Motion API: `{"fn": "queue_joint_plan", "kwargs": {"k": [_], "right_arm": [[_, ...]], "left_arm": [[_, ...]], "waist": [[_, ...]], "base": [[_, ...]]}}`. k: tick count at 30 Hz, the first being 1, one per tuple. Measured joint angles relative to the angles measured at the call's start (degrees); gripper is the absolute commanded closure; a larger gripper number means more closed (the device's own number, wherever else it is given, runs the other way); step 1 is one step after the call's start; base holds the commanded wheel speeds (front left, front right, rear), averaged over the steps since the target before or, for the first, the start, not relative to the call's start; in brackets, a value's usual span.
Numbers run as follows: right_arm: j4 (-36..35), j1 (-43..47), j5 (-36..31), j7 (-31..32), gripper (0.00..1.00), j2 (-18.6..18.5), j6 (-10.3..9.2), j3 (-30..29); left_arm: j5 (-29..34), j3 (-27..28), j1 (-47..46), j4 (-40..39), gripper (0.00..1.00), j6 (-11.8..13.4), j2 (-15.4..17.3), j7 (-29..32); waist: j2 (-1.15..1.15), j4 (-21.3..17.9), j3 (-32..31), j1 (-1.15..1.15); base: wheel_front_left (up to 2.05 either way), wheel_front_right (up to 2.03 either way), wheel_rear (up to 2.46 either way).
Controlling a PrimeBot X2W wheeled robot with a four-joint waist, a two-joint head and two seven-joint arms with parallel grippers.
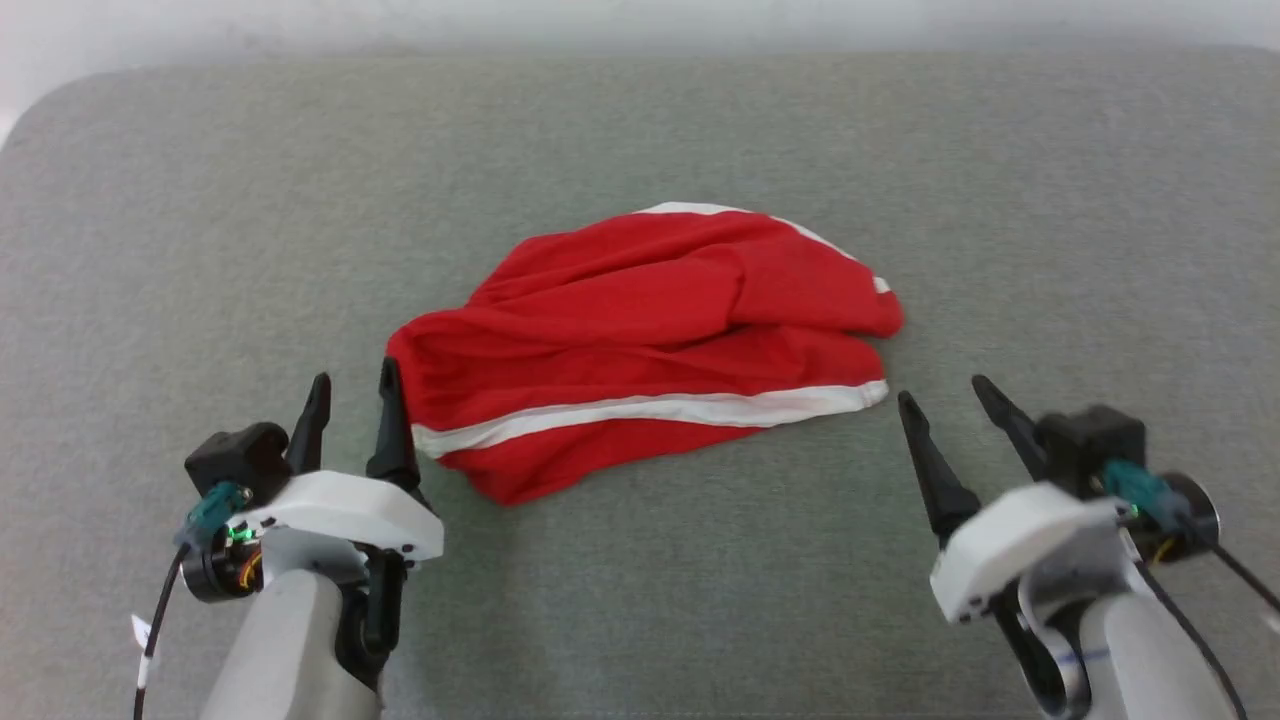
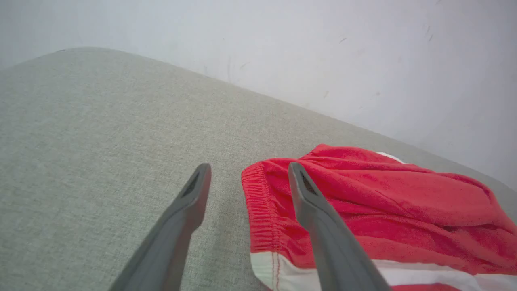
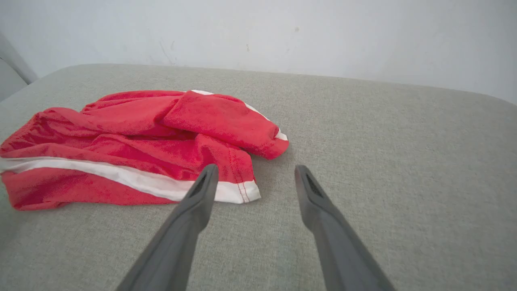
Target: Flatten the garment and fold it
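Observation:
The garment (image 1: 640,340) is a pair of red shorts with a white stripe, lying crumpled in a heap at the middle of the grey surface. Its gathered waistband (image 2: 260,210) faces my left gripper. My left gripper (image 1: 352,385) stands open at the heap's left edge, one finger beside the waistband, nothing between the jaws; the left wrist view shows the same gripper (image 2: 248,171). My right gripper (image 1: 945,390) is open just right of the white hem (image 3: 238,190), apart from the cloth; the right wrist view shows this gripper (image 3: 254,171).
A grey fabric-covered surface (image 1: 200,250) spreads out around the heap on all sides. A pale wall (image 3: 282,28) rises behind its far edge. The surface's rounded corner (image 1: 60,100) is at the far left.

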Motion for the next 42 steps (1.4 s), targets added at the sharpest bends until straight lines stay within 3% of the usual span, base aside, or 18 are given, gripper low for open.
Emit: {"fn": "queue_joint_plan", "kwargs": {"k": [7, 16, 18, 19, 20, 30, 42], "right_arm": [[11.9, -9.2, -1.6, 6.7, 0.0, 0.0, 0.0, -1.5], [22.9, -16.7, -4.9, 16.9, 0.0, 0.0, 0.01, -3.9], [23.1, -17.4, -5.7, 18.6, 0.24, 0.0, 0.01, -4.5], [23.0, -17.5, -6.1, 19.2, 0.71, 0.1, 0.01, -4.8], [22.8, -17.5, -6.2, 19.6, 1.0, 0.1, 0.02, -5.0], [17.2, -9.7, -2.9, 16.5, 1.0, 0.3, 0.08, -8.8], [10.9, -3.0, 0.9, 16.0, 1.0, 0.3, 0.08, -9.2]], "left_arm": [[7.4, 3.3, 5.2, -16.1, 0.0, -1.5, -4.2, -0.2], [8.8, 3.7, 6.9, -18.5, 0.0, -3.6, -5.4, -0.2], [8.3, 3.4, 7.0, -18.5, 0.0, -3.6, -5.4, -0.2], [8.3, 3.3, 7.1, -18.5, 0.0, -3.8, -5.4, -0.2], [8.3, 3.2, 7.2, -18.3, 0.0, -4.1, -5.4, -0.2], [10.5, -2.0, 10.6, -12.8, 0.0, -8.1, -5.1, 0.2], [9.8, -7.5, 8.3, -6.6, 0.0, -9.5, -3.3, 11.5]], "waist": [[0.0, 3.9, 1.5, 0.0], [0.0, 8.5, 3.7, 0.0], [0.0, 9.0, 4.0, 0.0], [0.0, 9.2, 4.1, 0.0], [0.0, 9.3, 4.0, 0.0], [0.0, 7.3, 0.9, 0.01], [0.0, 3.3, -2.1, 0.0]], "base": [[0.0, 0.0, 0.0], [0.0, 0.0, 0.0], [0.0, 0.0, 0.0], [0.0, 0.0, 0.0], [0.0, 0.0, 0.0], [0.0, 0.0, 0.0], [0.0, 0.0, 0.0]]}}
